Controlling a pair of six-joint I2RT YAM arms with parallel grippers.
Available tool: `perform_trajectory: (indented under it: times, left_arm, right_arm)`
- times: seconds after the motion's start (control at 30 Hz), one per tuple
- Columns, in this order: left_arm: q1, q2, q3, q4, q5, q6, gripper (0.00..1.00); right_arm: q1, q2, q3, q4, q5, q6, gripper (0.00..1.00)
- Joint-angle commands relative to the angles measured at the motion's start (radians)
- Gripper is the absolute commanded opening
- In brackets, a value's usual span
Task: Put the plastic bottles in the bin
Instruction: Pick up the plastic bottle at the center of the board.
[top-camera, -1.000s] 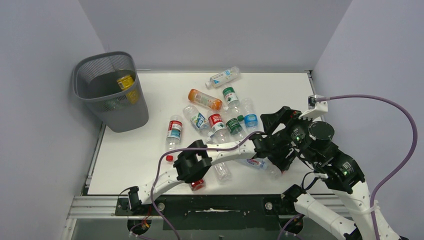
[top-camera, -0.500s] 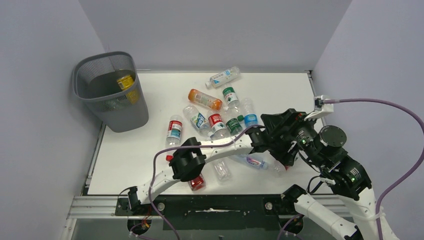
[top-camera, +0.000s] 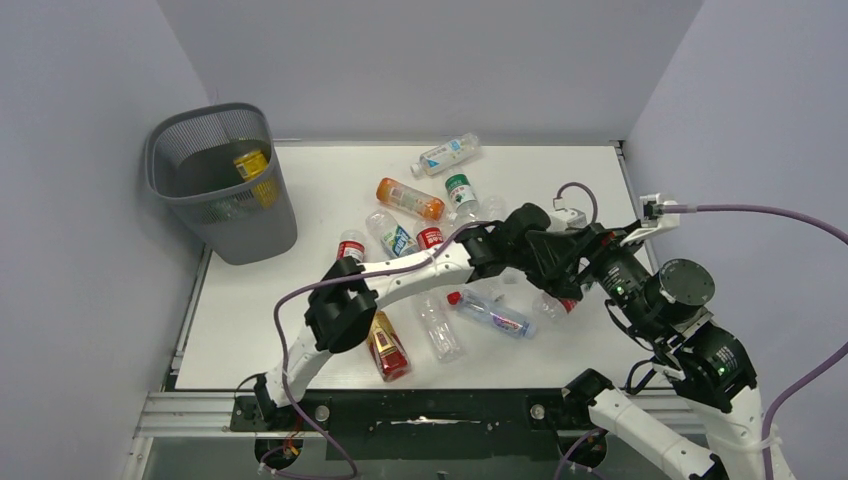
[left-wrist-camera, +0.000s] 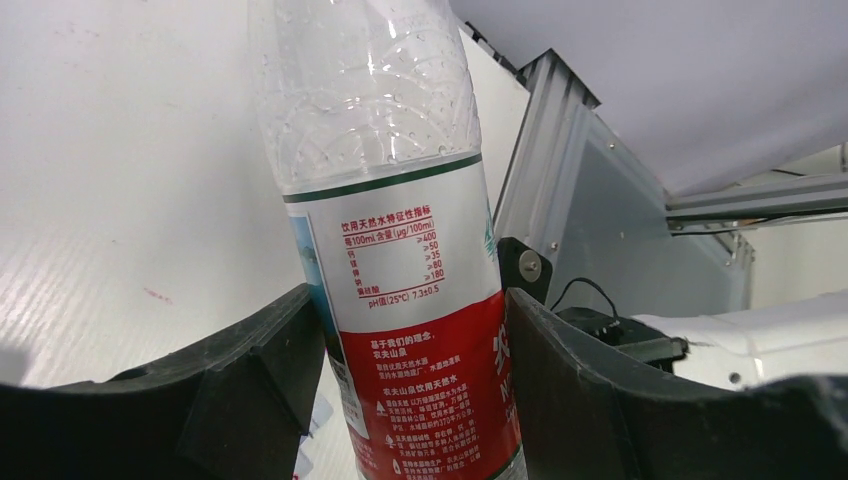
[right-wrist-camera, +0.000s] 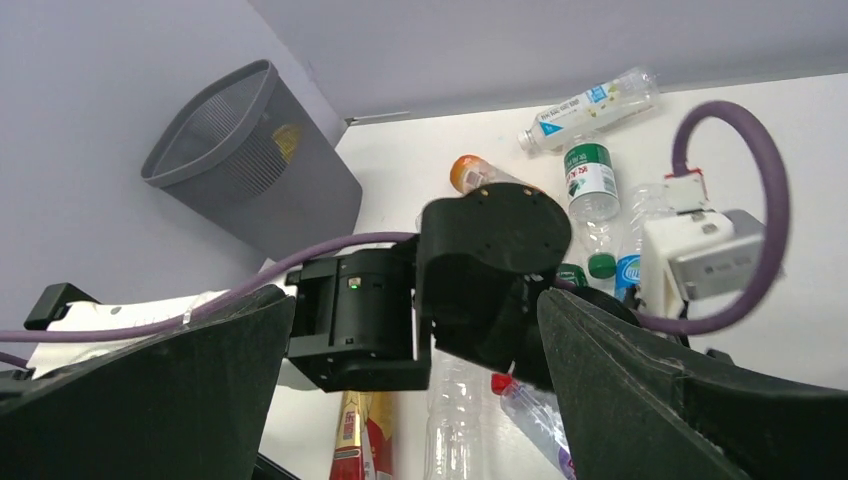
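My left gripper (left-wrist-camera: 405, 350) is shut on a clear plastic bottle (left-wrist-camera: 400, 230) with a red and white label, held between both fingers. In the top view the left gripper (top-camera: 556, 270) is right of the table's centre, close in front of my right gripper (right-wrist-camera: 420, 340). The right gripper is open and empty, with the left arm's wrist filling the space before it. The dark grey mesh bin (top-camera: 240, 225) stands at the table's back left with a yellow bottle (top-camera: 250, 162) inside. Several bottles lie in the middle, among them an orange one (top-camera: 409, 198) and a red-capped one (top-camera: 490, 312).
A red and yellow bottle (top-camera: 386, 345) and a clear one (top-camera: 438, 328) lie near the front edge under the left arm. A blue-labelled bottle (top-camera: 446, 153) lies at the back. Grey walls close in both sides. Purple cables loop over both arms.
My left arm has swung up and toward the back with the red-labelled bottle in its fingers. My right arm has risen a little. The red and yellow bottle now shows.
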Motion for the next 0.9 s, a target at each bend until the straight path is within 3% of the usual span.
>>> perform_trajectory:
  times: [0.0, 0.27, 0.43, 0.7, 0.87]
  left_arm:
    - [0.049, -0.142, -0.080, 0.173, 0.081, -0.045, 0.58]
    - [0.179, -0.303, -0.280, 0.319, 0.153, -0.108, 0.58]
    - [0.268, -0.398, -0.353, 0.321, 0.148, -0.098, 0.58]
    - [0.392, -0.529, -0.388, 0.205, 0.091, -0.019, 0.58]
    - [0.483, -0.614, -0.368, 0.076, -0.020, 0.059, 0.58]
  right_arm:
    - [0.000, -0.009, 0.022, 0.065, -0.023, -0.020, 0.98]
    - [0.000, -0.017, 0.010, 0.071, -0.026, -0.026, 0.98]
    - [0.000, -0.021, -0.004, 0.079, -0.028, -0.024, 0.98]
    - [0.000, -0.017, -0.017, 0.082, -0.029, -0.020, 0.98]
    - [0.000, -0.011, -0.035, 0.087, -0.040, -0.015, 0.98]
